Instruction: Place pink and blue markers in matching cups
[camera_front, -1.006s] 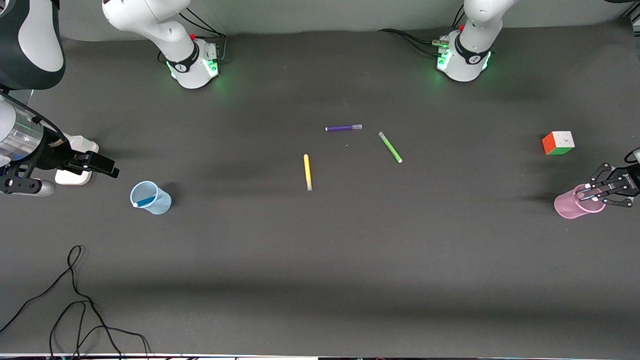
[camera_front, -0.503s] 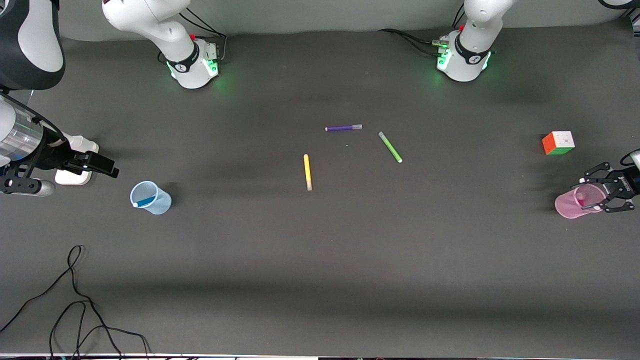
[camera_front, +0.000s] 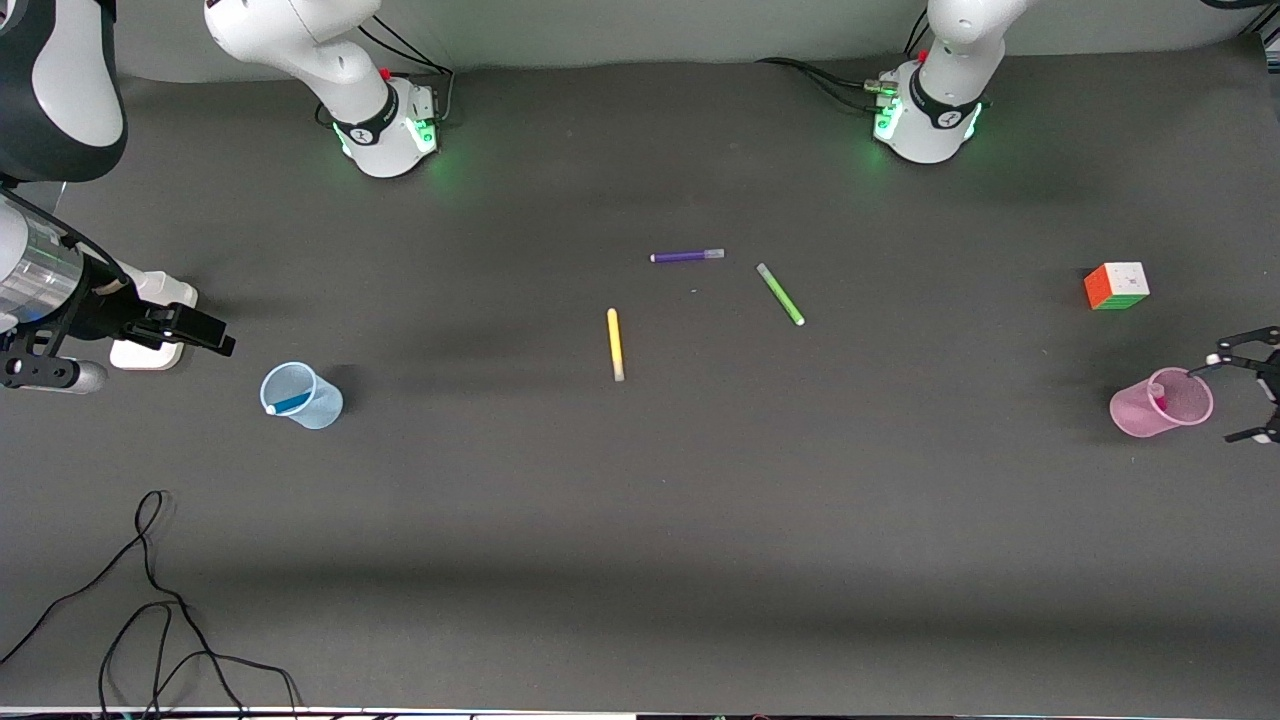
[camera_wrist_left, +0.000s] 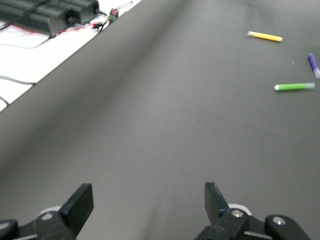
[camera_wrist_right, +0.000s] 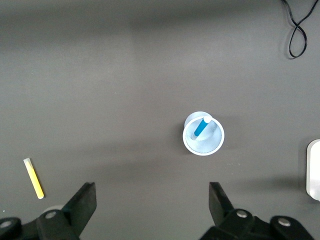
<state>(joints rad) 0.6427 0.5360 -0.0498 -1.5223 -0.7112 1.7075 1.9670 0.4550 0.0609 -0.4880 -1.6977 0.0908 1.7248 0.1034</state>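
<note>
Blue marker: I see the slim bright blue felt-tip marker with a pale cap (camera_wrist_right: 202, 127) leaning inside the small translucent pale blue plastic cup (camera_front: 301, 396), cap end up against the rim, so that half reads as done.

Pink marker: the short magenta-pink felt-tip marker (camera_front: 1158, 397) sits in the translucent pale pink plastic cup (camera_front: 1162, 402) at the left arm's end of the table; only its top shows through the mouth (the cup wall blurs the rest).

Left gripper: the left arm's black two-finger gripper (camera_front: 1255, 390) hangs just beside the pink cup at the edge of the front view, fingers spread wide and empty. I judge it stands clear so the cup is not knocked.

Right gripper: the right arm's black two-finger gripper (camera_wrist_right: 150, 202) is up in the air near the blue cup at the right arm's end, fingers apart with nothing between them; its wrist camera looks straight down on the cup, which suits a check of the drop.

Leftovers: the slim yellow pen (camera_front: 615, 344), the slim green pen (camera_front: 780, 294) and the slim purple pen (camera_front: 687, 256) lie flat mid-table, well apart from both cups; they are not mine to move.

Bystander: a colourful puzzle cube (camera_front: 1116, 286) rests farther from the front camera than the pink cup.

Progress: by my reading both markers are home, and only retreating the arms is left.
</note>
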